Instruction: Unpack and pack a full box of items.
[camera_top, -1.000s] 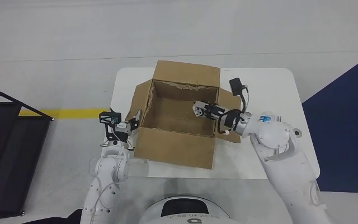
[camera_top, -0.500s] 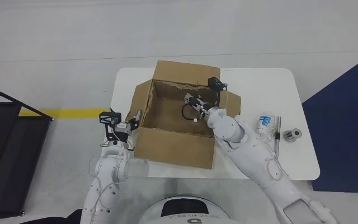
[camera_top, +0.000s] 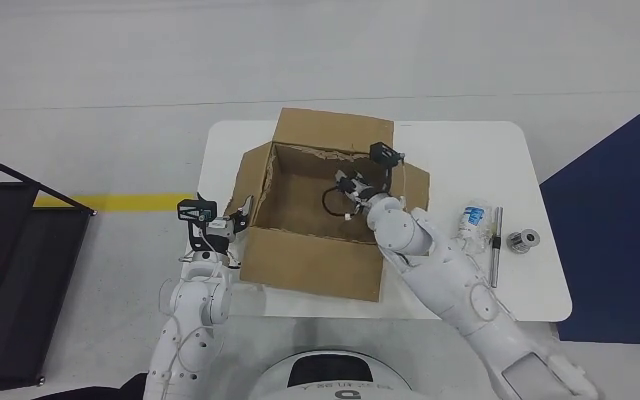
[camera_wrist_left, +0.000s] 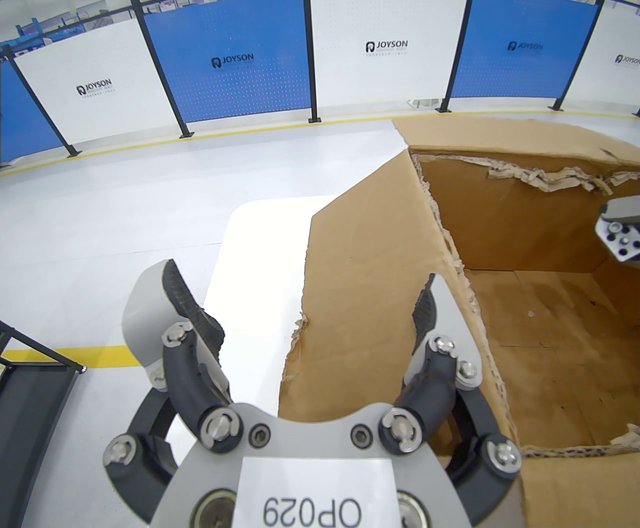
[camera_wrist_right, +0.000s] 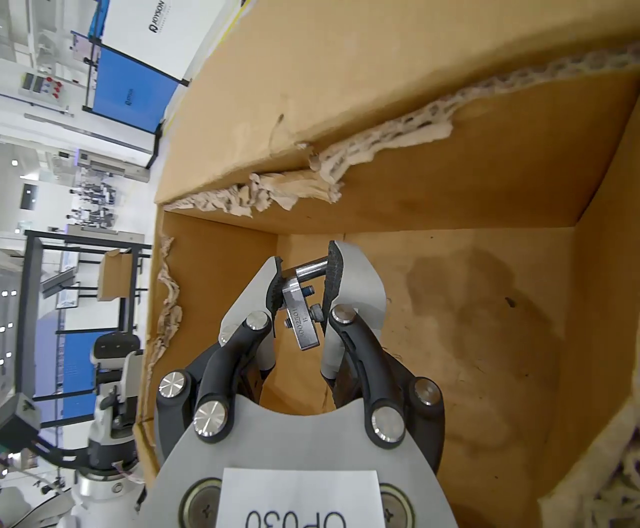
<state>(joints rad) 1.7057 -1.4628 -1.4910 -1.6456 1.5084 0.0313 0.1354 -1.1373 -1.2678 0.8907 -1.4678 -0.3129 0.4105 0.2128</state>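
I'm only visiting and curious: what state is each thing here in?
Brown cardboard box: open, flaps folded out.
Left hand: open, gripping nothing.
Right hand: shut on small silver metal bracket, inside the box.
Clear plastic bottle with blue label: lying on white table.
Thin metal rod: lying flat.

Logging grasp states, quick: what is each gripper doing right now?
Left gripper: open, holding nothing.
Right gripper: shut on a small silver metal bracket with a pin, inside the brown cardboard box.
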